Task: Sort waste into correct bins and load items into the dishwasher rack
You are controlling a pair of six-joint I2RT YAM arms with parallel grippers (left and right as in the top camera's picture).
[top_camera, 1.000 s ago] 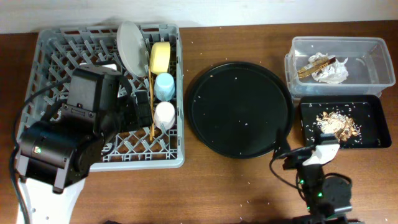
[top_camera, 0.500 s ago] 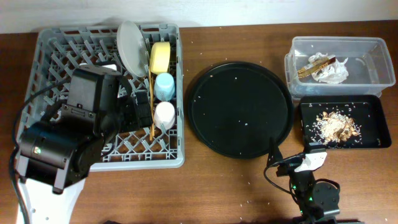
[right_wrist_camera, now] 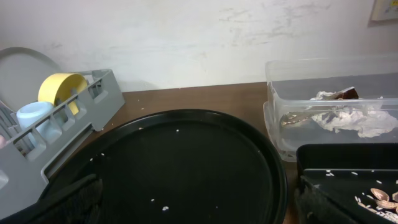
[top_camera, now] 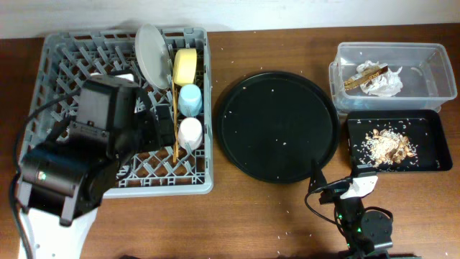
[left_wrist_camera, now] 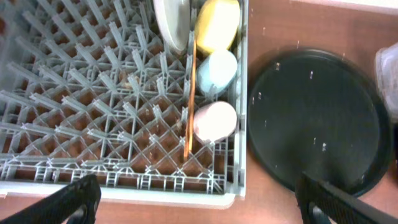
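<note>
The grey dishwasher rack holds the white plate, yellow bowl, blue cup, pink-white cup and chopsticks along its right side. The clear tub contains a crumpled napkin and the gold-brown wrapper. Food scraps lie in the shallow black tray. My left gripper hangs open and empty high above the rack's front edge. My right gripper is open and empty, low at the round tray's front rim.
A large round black tray dotted with small white crumbs sits between the rack and the bins. My left arm covers the rack's left front part from above. Crumbs speckle the brown table.
My right arm has lowered a little, with hardly any sideways shift, staying near the shallow black tray. The left arm has barely moved.
</note>
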